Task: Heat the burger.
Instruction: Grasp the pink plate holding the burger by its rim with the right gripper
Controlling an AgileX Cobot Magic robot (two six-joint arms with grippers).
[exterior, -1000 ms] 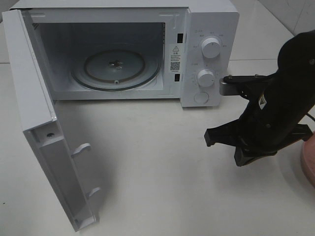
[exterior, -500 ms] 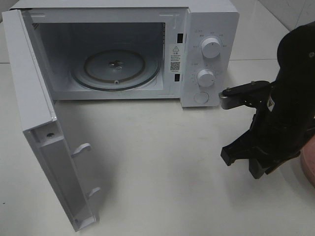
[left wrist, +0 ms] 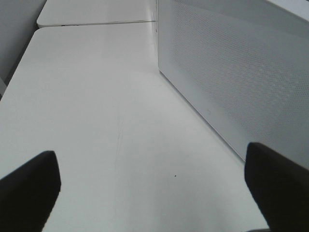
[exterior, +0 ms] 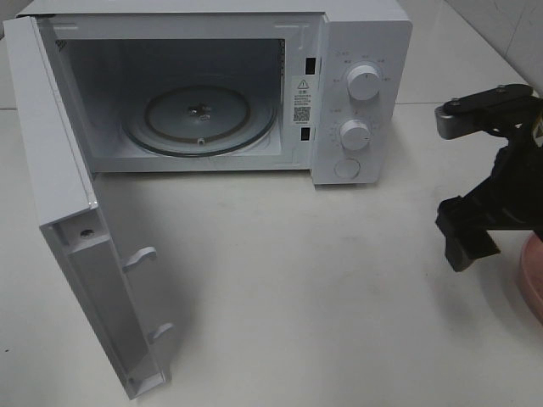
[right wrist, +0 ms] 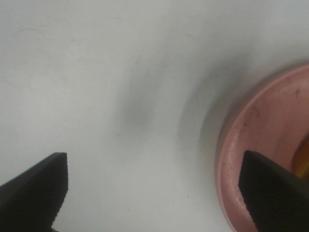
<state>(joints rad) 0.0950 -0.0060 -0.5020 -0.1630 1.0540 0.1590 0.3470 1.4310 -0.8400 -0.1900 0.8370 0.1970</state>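
Right wrist cam: my right gripper spread wide, gripping nothing.
Smooth white tabletop below, rim of a scuffed round pink plate just beside one jaw; left gripper gapes too.

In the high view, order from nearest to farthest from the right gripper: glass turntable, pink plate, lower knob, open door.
1. pink plate, right edge, beside right gripper
2. lower knob, microwave front
3. glass turntable, inside microwave
4. open door, far left

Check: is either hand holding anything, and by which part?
Nothing held: left hand open beside the microwave, right hand open by the plate.
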